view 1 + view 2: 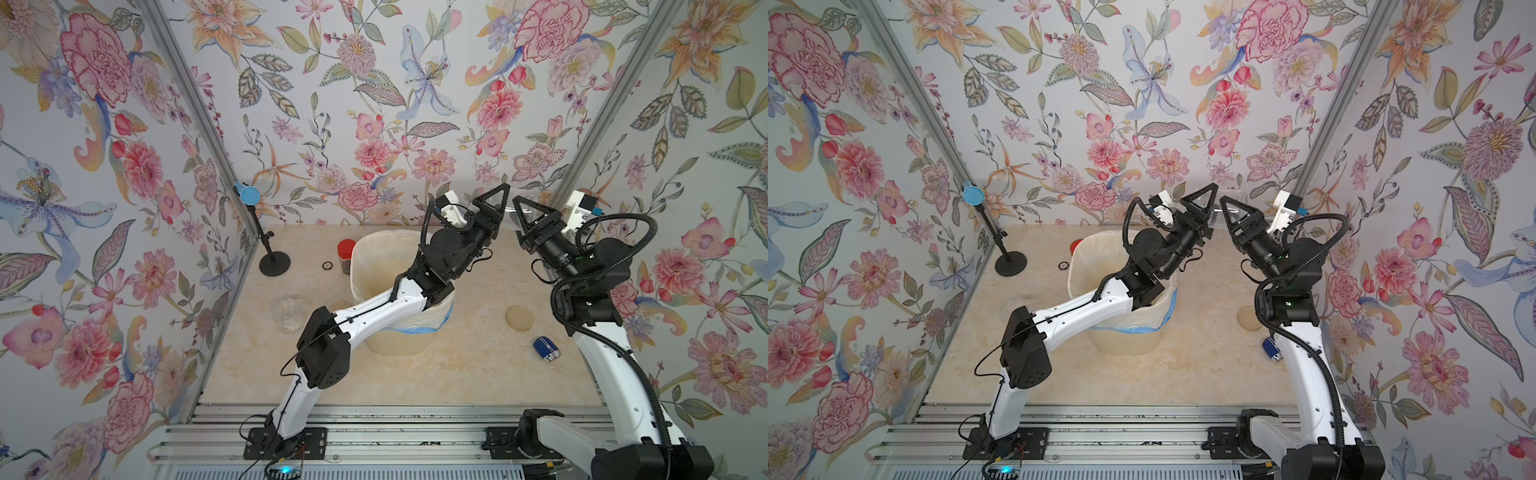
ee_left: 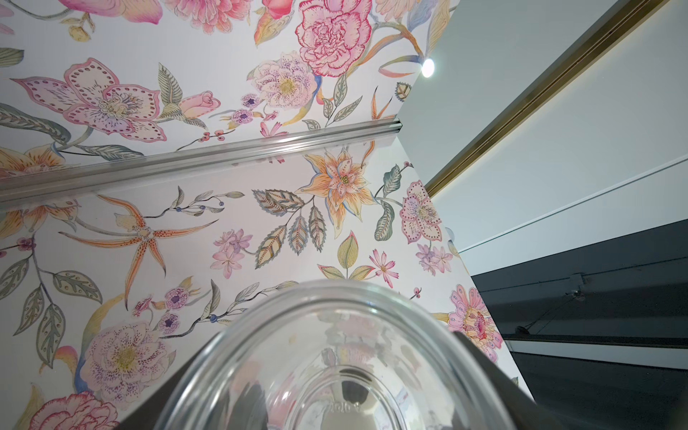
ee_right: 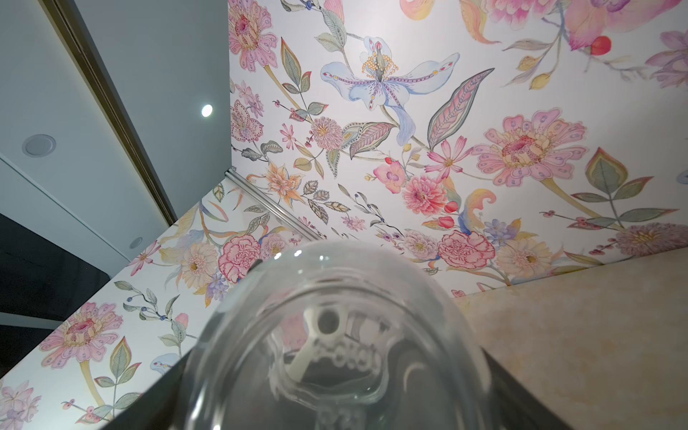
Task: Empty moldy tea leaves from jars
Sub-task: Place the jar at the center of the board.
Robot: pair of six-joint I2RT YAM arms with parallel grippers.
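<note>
left gripper [image 1: 498,203] clamps the empty-looking jar [image 2: 327,357], raised beside the bin [image 1: 376,237]. right gripper [image 1: 530,214] brackets it too, grip we can't tell, so we read a handover. tea [image 1: 345,268] waits in the red-cap jar [image 1: 346,251] by the bin.

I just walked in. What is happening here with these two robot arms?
Both arms are raised, with one empty clear glass jar in the air between the left gripper and the right gripper, like a handover. The left seems to grip it; for the right I cannot tell. Another empty clear jar stands on the table beside the cream ribbed bin, and the red-capped jar holds dark tea leaves.
</note>
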